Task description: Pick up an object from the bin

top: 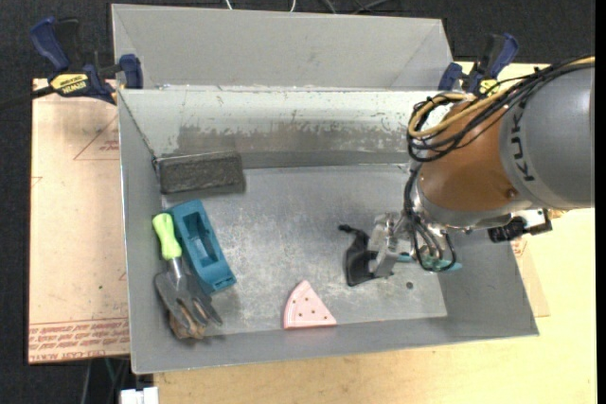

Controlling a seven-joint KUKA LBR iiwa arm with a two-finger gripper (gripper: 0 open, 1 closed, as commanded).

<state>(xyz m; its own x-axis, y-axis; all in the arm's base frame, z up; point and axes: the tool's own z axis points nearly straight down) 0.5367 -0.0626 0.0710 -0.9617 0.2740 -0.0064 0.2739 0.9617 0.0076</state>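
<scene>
The end effector (386, 251) is low in the right half of the bin (284, 208), under the arm's orange wrist. Whether it is open or closed I cannot tell.

A small black thing (357, 268) lies right against it on the view's left side, on the bin floor. I cannot tell whether it is gripped or only touched. Its long axis runs roughly up and down the view, with a thin tail pointing up and to the left.

I judge this the likely pick, as it is by far the nearest thing. A pink wedge (308, 306) lies near, lower and to the left. The blue block (204, 246), the green-handled tool (169, 239) and the grey block (199, 173) are well apart, by the left wall.
</scene>
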